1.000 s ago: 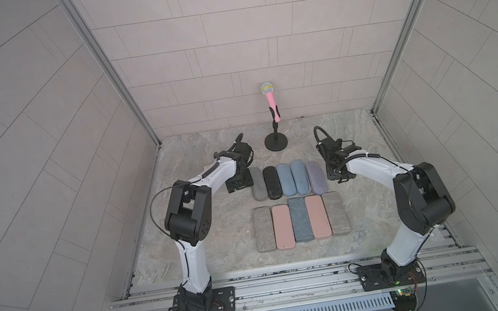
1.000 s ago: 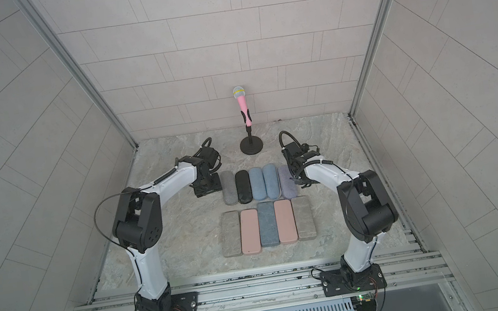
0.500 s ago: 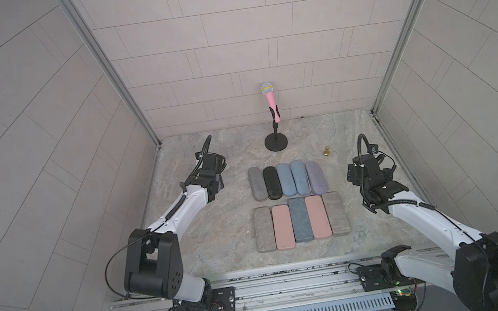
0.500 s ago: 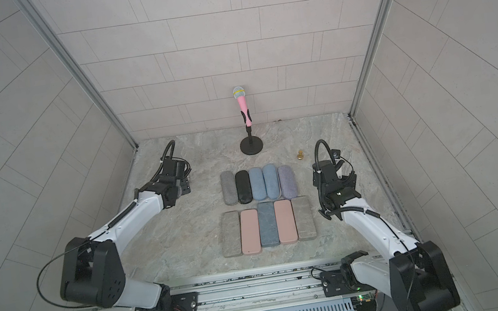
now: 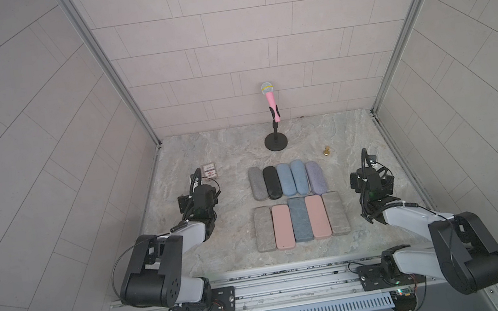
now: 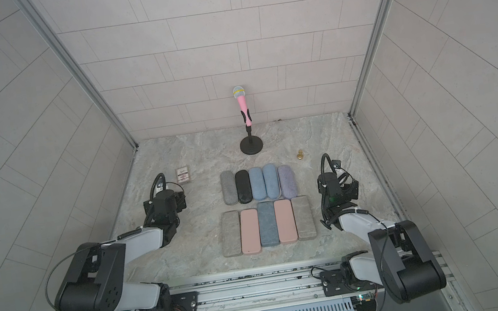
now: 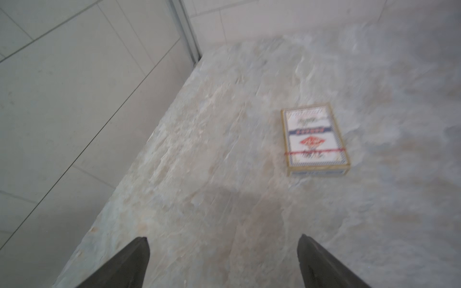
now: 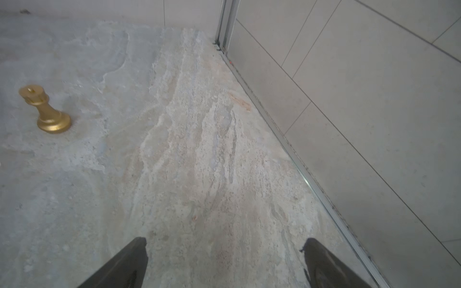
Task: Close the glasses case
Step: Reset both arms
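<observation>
Fabric and stone-look glasses cases [image 5: 300,222] are lying in two rows of five on the marbled grey bench [image 5: 224,153] in both top views: rounded grey, black, blue, blue and lilac behind, flat grey, pink, slate, pink and grey in front. Each long axis is running from front edge to back wall, neighbours touching. Every lid is looking shut, so closing seems finished. Likely for that reason the black left hand [image 5: 202,192] and right hand [image 5: 373,177] are sitting well apart from the rows, one each side.

Left wrist view: fingers [image 7: 134,264] are gaping, empty, over bare bench, a white playing-card box [image 7: 315,139] lying ahead.

Right wrist view: fingers [image 8: 129,264] are likewise spread and empty, a gold chess rook [image 8: 45,109] standing nearby.
</observation>
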Robot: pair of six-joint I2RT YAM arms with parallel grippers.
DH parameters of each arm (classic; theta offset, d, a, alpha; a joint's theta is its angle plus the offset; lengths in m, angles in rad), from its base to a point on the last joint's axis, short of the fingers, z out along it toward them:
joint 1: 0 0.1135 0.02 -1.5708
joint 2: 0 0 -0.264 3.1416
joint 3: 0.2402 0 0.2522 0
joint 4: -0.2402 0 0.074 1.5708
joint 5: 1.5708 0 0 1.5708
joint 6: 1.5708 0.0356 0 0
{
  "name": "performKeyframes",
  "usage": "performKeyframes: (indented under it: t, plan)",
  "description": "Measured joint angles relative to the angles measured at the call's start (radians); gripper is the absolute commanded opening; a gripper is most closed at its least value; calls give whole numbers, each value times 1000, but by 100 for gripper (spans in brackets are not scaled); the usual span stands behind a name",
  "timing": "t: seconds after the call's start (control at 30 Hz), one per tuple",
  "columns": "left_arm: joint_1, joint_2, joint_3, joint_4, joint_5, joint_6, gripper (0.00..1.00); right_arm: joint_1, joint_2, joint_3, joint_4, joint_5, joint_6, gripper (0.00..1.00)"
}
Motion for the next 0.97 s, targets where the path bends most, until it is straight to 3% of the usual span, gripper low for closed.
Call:
performKeyframes:
  t: [0.13,0.3,0.5,0.97]
  plan:
    - [43,118,-98,271,63,0,100,-11,59,-39,192,-70,-33,100]
    - [79,134,-117,284,148,-3,100,-20,289,-28,436,-170,-80,100]
    - [80,133,-82,314,187,-3,100,-79,315,28,409,-323,-92,100]
    - [103,140,-7,217,265,-3,100,-83,310,42,390,-397,-97,100]
